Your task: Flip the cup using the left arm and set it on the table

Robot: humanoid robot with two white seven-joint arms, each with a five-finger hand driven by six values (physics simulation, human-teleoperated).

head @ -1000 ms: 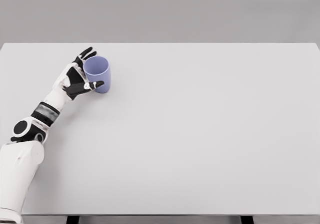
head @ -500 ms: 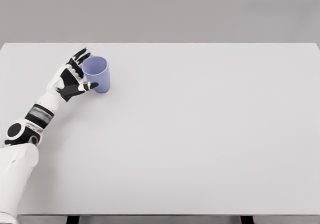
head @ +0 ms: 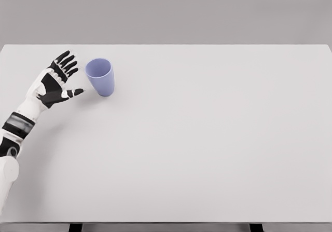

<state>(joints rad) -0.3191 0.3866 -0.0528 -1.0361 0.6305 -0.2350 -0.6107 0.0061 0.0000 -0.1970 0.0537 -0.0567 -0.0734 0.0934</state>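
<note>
A lavender cup point(head: 100, 76) stands upright on the white table point(head: 207, 138), mouth up, in the far left part. My left hand point(head: 58, 80) is to the left of the cup, a short gap apart from it. Its fingers are spread wide and hold nothing, with the thumb pointing toward the cup. The left arm enters from the lower left edge. No right arm shows.
The table's far edge runs just behind the cup and the hand. Two dark table legs point(head: 75, 227) show at the bottom edge.
My left hand let go of the cup and drew back to the left, its fingers spreading. The cup stayed standing where it was.
</note>
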